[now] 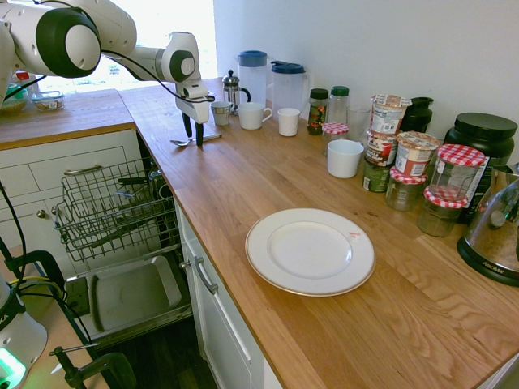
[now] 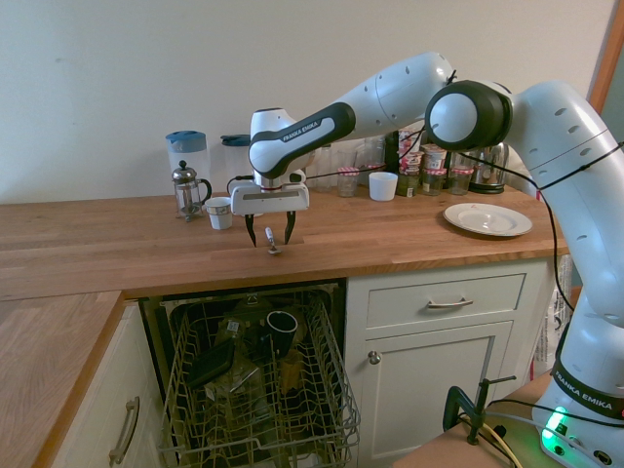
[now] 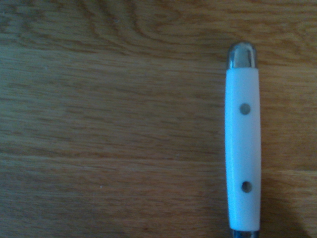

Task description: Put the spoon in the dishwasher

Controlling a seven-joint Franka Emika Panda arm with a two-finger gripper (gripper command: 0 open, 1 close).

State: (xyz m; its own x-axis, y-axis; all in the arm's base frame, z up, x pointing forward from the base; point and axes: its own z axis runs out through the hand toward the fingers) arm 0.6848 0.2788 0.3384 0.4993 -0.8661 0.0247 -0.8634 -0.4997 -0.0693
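White-handled silver metal spoon [image 3: 242,144] flat on wooden countertop [image 1: 268,174], ungrasped beneath released pincer [image 2: 270,235]; dishwasher's [image 2: 255,390] dark wire rack waiting below.

A white plate [image 1: 310,251] sits on a wooden countertop [image 1: 243,178]. Behind it stand jars with red checked lids [image 1: 456,166], white cups [image 1: 345,158] and a French press [image 1: 233,89].
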